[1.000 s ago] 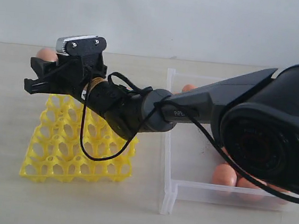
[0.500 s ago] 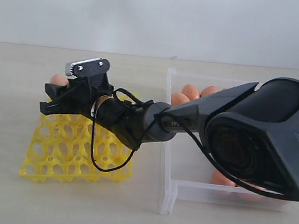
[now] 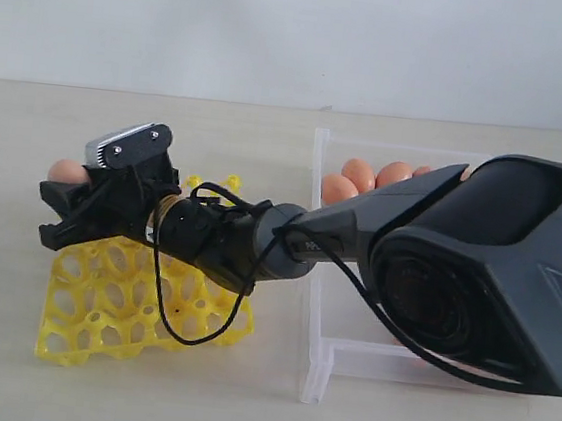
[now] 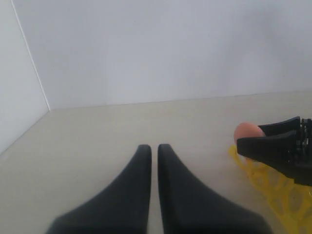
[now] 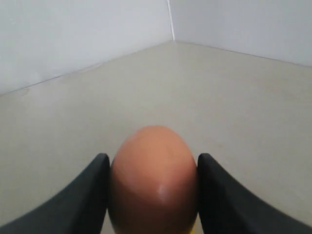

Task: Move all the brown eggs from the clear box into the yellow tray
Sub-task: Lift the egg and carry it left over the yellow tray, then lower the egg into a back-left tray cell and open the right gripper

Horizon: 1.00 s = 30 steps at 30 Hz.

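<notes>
Brown eggs (image 3: 358,174): one clamped in right claw (image 5: 152,163), at least three in clear box (image 3: 318,360); one yellow tray (image 3: 99,317).

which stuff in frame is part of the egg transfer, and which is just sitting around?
In the job:
- held brown egg, clamped in the right gripper
- brown eggs waiting in the clear box
- yellow tray

Not in play:
- left gripper, shut on nothing
- table
- wall
</notes>
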Available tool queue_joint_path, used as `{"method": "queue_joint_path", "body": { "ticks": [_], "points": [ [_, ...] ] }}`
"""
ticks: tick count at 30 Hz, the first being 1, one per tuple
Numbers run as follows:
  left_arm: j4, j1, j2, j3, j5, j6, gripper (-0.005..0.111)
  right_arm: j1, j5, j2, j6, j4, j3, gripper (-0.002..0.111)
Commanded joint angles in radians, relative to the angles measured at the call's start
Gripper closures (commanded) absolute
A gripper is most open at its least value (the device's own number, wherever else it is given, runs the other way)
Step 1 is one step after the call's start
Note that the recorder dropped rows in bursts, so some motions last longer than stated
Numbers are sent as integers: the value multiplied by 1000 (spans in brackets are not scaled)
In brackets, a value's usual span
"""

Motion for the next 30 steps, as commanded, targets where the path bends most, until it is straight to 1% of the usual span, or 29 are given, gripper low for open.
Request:
{"method": "queue_joint_path", "body": {
  "ticks": [1,3,11,13,19,26,30],
  "points": [
    [0,-2,-1,4,-3,-5,103,9,56,-21,-5,-15,-4,108],
    [0,-2,-1,4,-3,-5,103,9,119,-21,-1,-10,-4,108],
    [0,-2,-1,4,-3,-5,103,9,123,-21,-9,-8,-4,108],
    [0,-2,-1,4,-3,-5,103,9,134,-21,-27,30,-4,108],
    [0,-2,-1,4,-3,-5,103,9,230,-21,-187,251,-4,108],
    [0,-2,-1,4,-3,-5,103,9,179,-30,-248,253,-4,108],
    [0,-2,-1,4,-3,-5,103,9,144,-52,-250,253,-4,108]
  ]
}}
